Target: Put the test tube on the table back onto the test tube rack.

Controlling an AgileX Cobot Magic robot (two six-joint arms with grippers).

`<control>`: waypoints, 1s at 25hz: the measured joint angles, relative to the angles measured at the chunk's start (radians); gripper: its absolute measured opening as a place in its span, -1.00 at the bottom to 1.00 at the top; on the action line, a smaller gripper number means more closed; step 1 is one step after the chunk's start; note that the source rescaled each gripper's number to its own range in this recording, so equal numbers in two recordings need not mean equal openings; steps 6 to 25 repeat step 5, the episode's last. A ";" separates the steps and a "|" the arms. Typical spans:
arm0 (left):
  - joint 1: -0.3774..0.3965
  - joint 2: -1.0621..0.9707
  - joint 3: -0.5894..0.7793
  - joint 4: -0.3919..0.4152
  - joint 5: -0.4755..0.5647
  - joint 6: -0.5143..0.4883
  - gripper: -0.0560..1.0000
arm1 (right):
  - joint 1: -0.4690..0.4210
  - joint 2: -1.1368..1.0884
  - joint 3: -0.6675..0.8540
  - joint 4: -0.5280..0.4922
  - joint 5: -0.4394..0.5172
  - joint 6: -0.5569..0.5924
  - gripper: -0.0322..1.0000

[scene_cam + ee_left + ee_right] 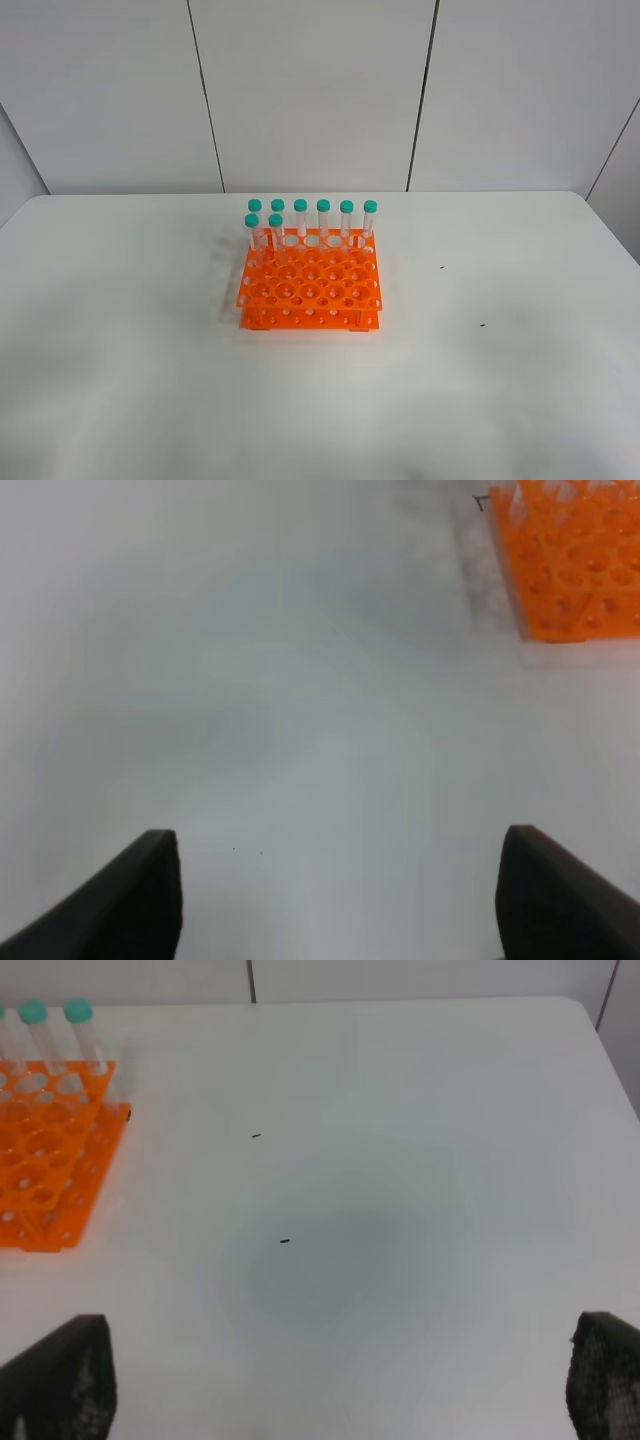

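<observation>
The orange test tube rack (310, 290) stands in the middle of the white table (120, 330). Several teal-capped test tubes (323, 220) stand upright in its back rows. No tube lies on the table in any view. Neither gripper shows in the exterior high view. In the left wrist view my left gripper (340, 910) is open and empty above bare table, with a corner of the rack (575, 560) well ahead. In the right wrist view my right gripper (335, 1390) is open and empty, with the rack (45, 1160) and two tubes (80, 1025) off to one side.
Two small dark specks (442, 267) (482, 324) mark the table right of the rack; they also show in the right wrist view (285, 1241). A grey panelled wall (310, 90) stands behind the table's far edge.
</observation>
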 joint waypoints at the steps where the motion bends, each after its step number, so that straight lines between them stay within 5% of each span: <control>1: 0.000 0.000 0.000 0.000 0.000 0.000 0.92 | 0.000 0.000 0.000 0.000 0.000 0.000 1.00; 25: 0.000 0.000 0.000 0.000 0.000 0.000 0.92 | 0.000 0.000 0.000 0.000 0.000 0.000 1.00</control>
